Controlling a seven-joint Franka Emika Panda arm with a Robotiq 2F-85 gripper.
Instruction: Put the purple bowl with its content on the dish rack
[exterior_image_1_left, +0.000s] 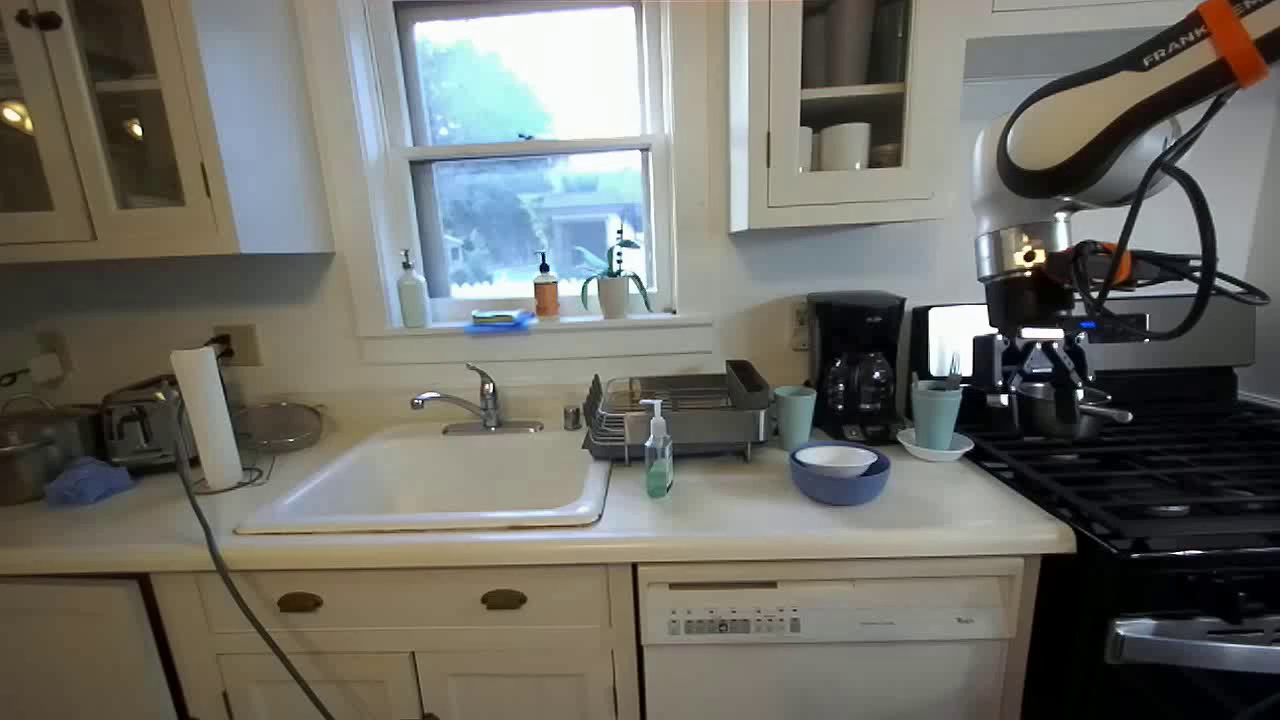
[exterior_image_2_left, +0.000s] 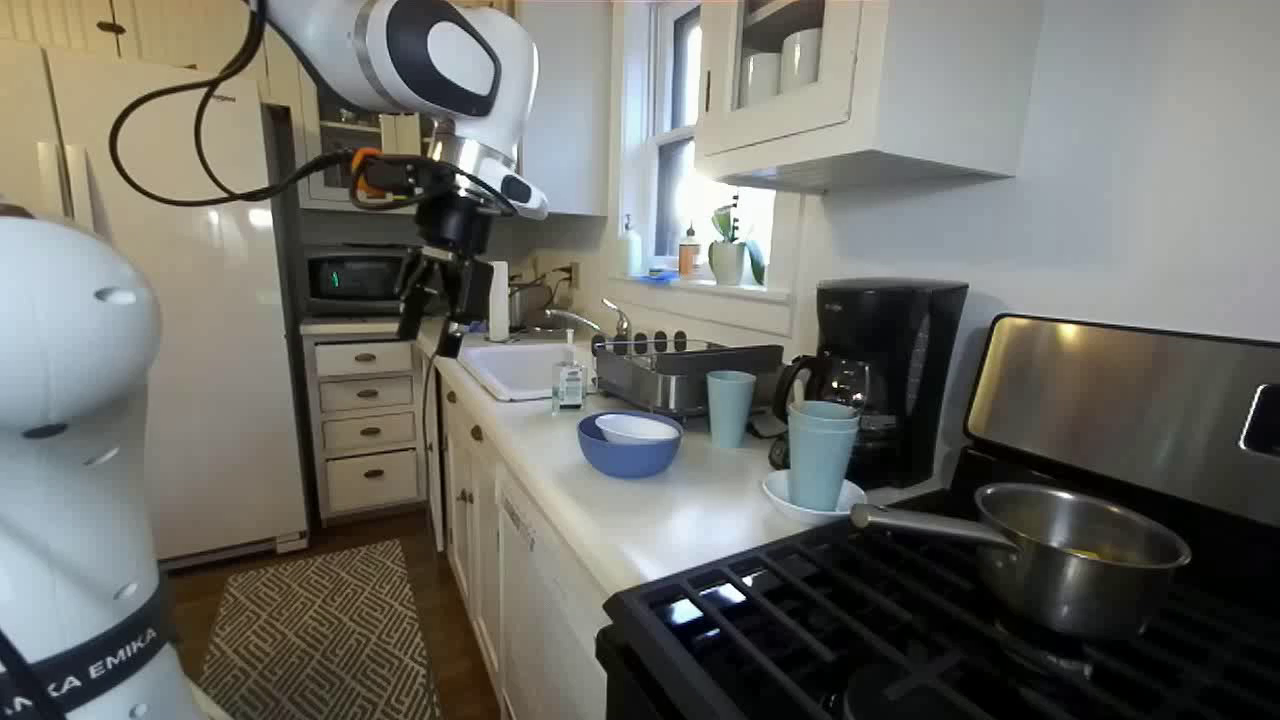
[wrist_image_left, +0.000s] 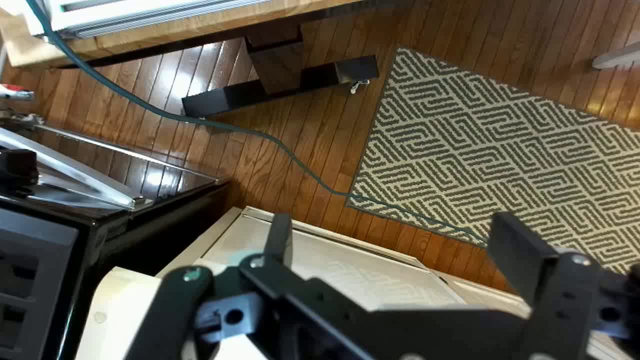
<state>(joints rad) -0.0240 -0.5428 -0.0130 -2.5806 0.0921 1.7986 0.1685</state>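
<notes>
The load could be lost in the lift: the white bowl (exterior_image_2_left: 637, 428), presumably the content, is merely nested inside the purple bowl (exterior_image_2_left: 628, 463), and if only 1 side of the outer rim is pinched, the pair may be tipped and the inner bowl spilled. Where the 2 rims come close, the wrong wall, or both, could be caught. On the way to the dish rack (exterior_image_1_left: 700, 432), the soap bottle (exterior_image_1_left: 658, 470) near its front or the teal cup (exterior_image_1_left: 795, 418) just beside it could be knocked if the bowl is carried too low.

The claw (exterior_image_2_left: 430, 338) is spread wide, with nothing held between its 2 fingers (wrist_image_left: 520, 260). The purple bowl is set on the tabletop (exterior_image_1_left: 940, 515), lower than the claw and well apart from it in both exterior views. It is not shown in the wrist view, where floor (wrist_image_left: 325, 155) and rug (wrist_image_left: 480, 160) are seen past the fingers; the claw is judged to be held out beyond the tabletop's front edge, so a misaligned descent could be caused by a hasty approach.
</notes>
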